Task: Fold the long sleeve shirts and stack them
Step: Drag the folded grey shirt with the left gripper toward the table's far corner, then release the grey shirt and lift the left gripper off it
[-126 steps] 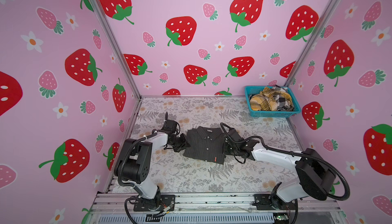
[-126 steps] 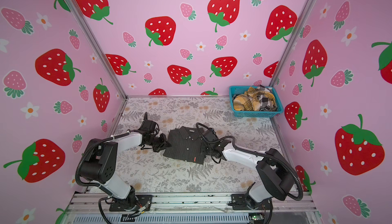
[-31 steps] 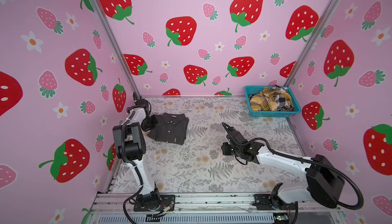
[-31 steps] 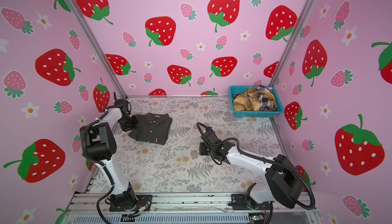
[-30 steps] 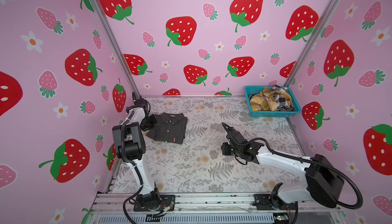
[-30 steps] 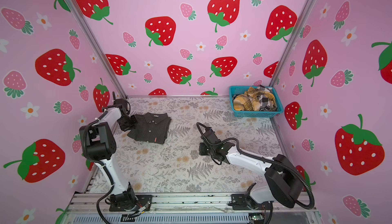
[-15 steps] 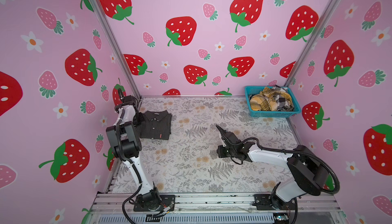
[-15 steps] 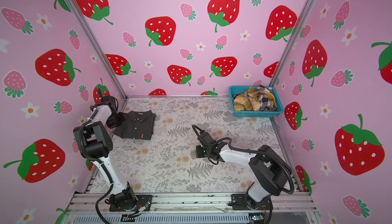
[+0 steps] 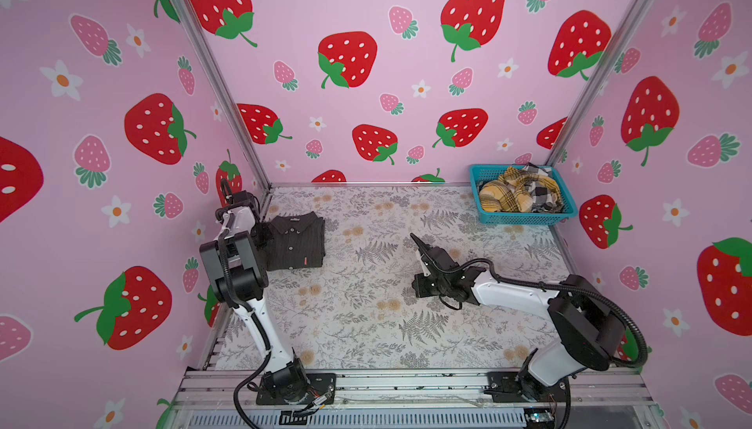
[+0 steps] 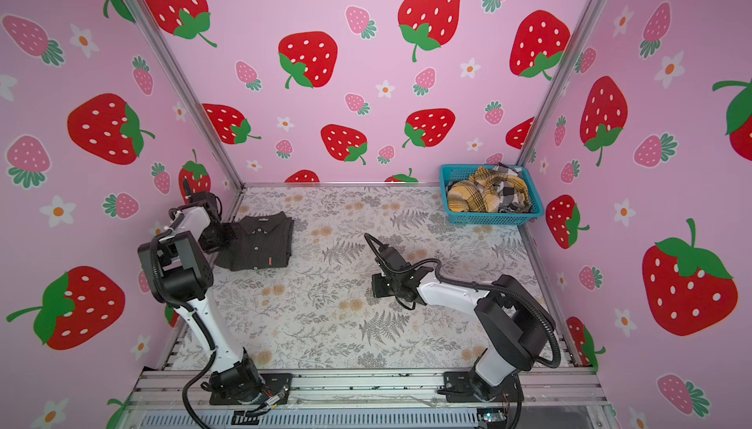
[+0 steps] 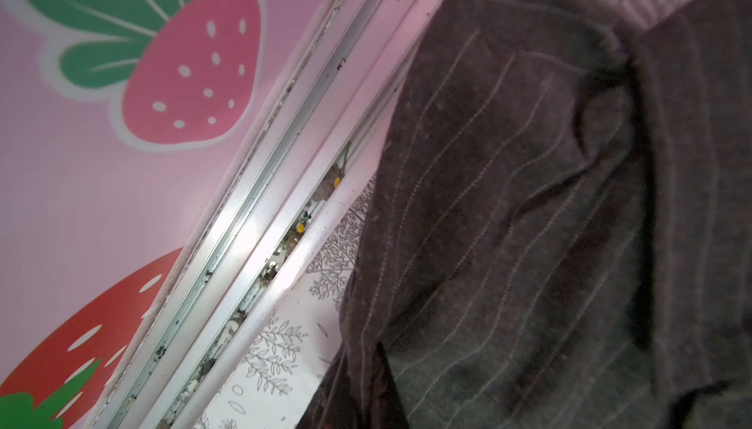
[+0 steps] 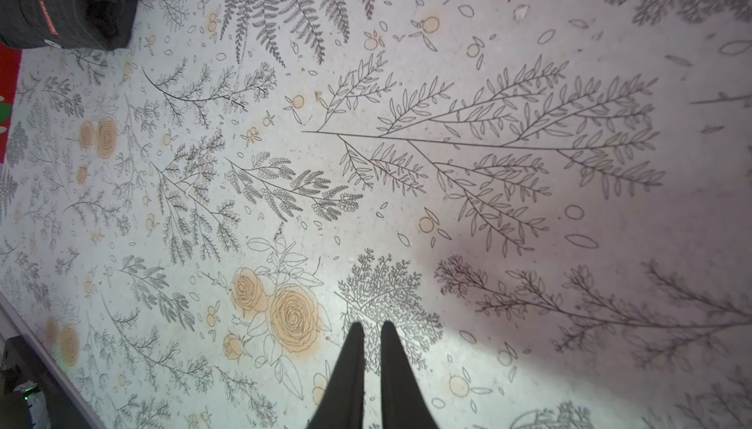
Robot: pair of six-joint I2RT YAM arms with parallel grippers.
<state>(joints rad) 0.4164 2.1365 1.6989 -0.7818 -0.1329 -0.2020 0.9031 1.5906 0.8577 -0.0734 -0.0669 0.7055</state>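
The left gripper [image 9: 263, 236] is pinching the folded shirt [image 9: 299, 244] by its edge; the right gripper [image 12: 368, 331] is hovering empty over the mat [image 9: 358, 313], fingers almost pressed together.

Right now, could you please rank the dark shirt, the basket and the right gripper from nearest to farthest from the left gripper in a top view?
1. dark shirt, back left, held by the left gripper.
2. right gripper, mid-table.
3. basket, back right corner.

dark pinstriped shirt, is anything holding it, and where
The left gripper grips the charcoal pinstriped cloth shirt by its edge nearest the pink side wall; the right gripper holds nothing.
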